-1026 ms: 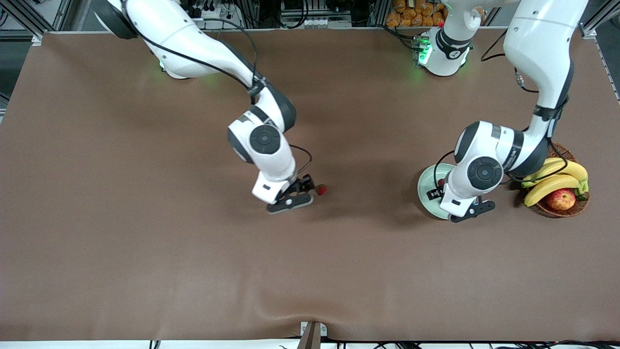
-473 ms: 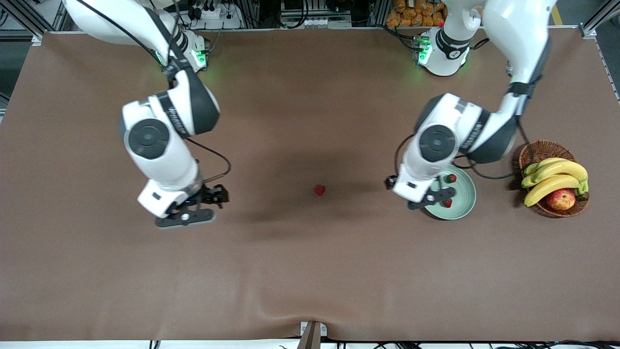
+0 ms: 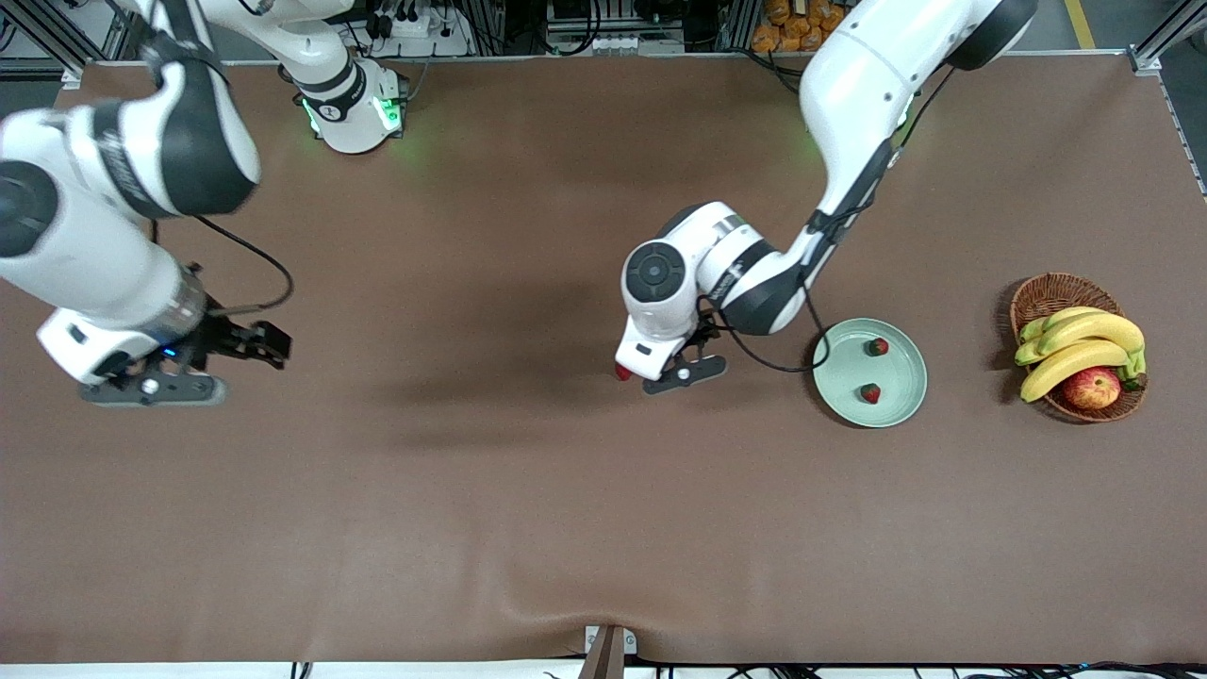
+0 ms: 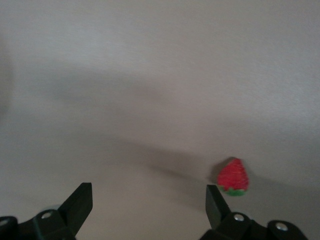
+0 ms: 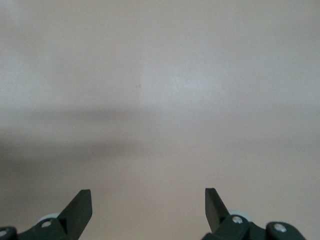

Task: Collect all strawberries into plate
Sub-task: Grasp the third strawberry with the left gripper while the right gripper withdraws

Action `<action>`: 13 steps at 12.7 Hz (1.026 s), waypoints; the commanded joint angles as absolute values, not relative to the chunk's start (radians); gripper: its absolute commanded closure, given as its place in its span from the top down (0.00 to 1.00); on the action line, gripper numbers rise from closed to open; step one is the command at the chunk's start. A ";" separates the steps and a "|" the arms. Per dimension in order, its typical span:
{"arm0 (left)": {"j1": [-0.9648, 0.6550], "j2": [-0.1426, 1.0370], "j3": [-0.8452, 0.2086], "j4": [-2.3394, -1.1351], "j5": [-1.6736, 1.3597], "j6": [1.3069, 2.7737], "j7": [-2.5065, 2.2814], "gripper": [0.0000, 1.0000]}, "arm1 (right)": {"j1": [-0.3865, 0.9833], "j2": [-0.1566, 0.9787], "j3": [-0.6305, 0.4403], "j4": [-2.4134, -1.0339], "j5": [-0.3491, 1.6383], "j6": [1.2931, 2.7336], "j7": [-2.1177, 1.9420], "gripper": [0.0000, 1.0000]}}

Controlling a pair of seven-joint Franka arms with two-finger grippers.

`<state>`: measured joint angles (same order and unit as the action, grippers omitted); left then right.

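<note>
Two strawberries lie in the pale green plate toward the left arm's end of the table. A third strawberry rests on the brown table near the middle. My left gripper hangs open low over the table right beside this berry, which sits just outside one fingertip, not between the fingers. My right gripper is open over bare table at the right arm's end, with nothing in it.
A wicker basket with bananas and a red-yellow apple stands beside the plate, at the left arm's end of the table. A cable loops from the left wrist to the plate's rim.
The left arm swung from over the plate to the loose strawberry, leaving two berries in the plate. The right arm drew away from that strawberry toward its own end of the table.
</note>
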<state>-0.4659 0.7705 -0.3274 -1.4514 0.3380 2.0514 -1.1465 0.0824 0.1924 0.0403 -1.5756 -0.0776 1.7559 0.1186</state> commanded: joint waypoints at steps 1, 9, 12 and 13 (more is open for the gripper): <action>-0.494 0.807 -0.304 -1.411 0.364 2.133 -1.190 0.98 | -0.003 0.092 0.051 -1.628 -0.023 1.688 0.020 1.00; -0.515 0.888 -0.302 -1.391 0.365 2.266 -1.244 0.80 | -0.011 -0.006 0.005 -1.574 0.060 1.447 -0.047 1.00; -0.526 0.907 -0.301 -1.388 0.367 2.289 -1.252 0.75 | -0.009 -0.006 -0.009 -1.563 0.051 1.419 -0.049 1.00; -0.528 0.911 -0.301 -1.388 0.365 2.298 -1.252 0.68 | -0.009 -0.006 -0.011 -1.552 0.046 1.401 -0.048 1.00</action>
<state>-0.5149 0.8843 -0.3069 -1.4190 0.3386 2.2795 -1.2225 -0.0020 0.0002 -0.0061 -1.5754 0.0333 1.4381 -0.0317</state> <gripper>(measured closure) 0.229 0.000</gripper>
